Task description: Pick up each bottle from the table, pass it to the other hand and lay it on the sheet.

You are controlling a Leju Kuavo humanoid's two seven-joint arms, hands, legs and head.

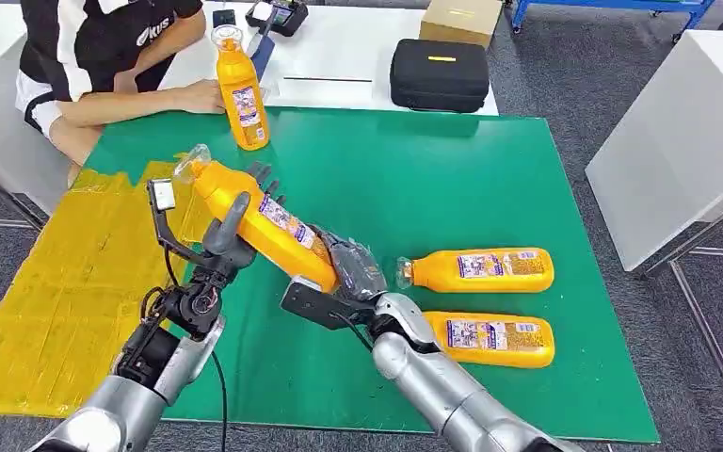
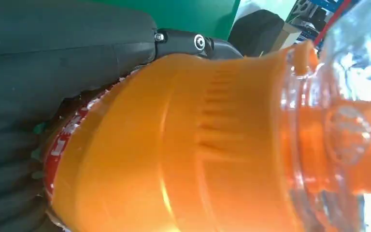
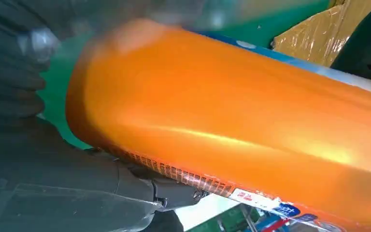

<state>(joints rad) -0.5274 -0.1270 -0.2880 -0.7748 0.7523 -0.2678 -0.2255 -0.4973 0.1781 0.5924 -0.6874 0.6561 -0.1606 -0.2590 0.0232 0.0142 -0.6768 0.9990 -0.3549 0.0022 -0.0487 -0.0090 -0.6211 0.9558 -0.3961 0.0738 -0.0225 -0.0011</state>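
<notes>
An orange bottle (image 1: 264, 221) with a clear cap hangs tilted above the green table cover (image 1: 452, 179), cap toward the yellow sheet (image 1: 66, 292). My left hand (image 1: 235, 235) grips its upper body, thumb across the front; up close the bottle (image 2: 183, 145) lies against that hand (image 2: 53, 63). My right hand (image 1: 353, 268) holds the bottle's base end, and the orange body (image 3: 232, 121) sits in the dark fingers (image 3: 53, 169). Two more orange bottles (image 1: 480, 270) (image 1: 490, 339) lie on their sides to my right. Another one (image 1: 243, 94) stands upright at the far edge.
A person (image 1: 104, 56) sits at the far left, one hand beside the upright bottle. Behind the green cover, a white table carries a black case (image 1: 440, 75), a cardboard box (image 1: 461, 19) and small devices. A white cabinet (image 1: 687, 132) stands to the right.
</notes>
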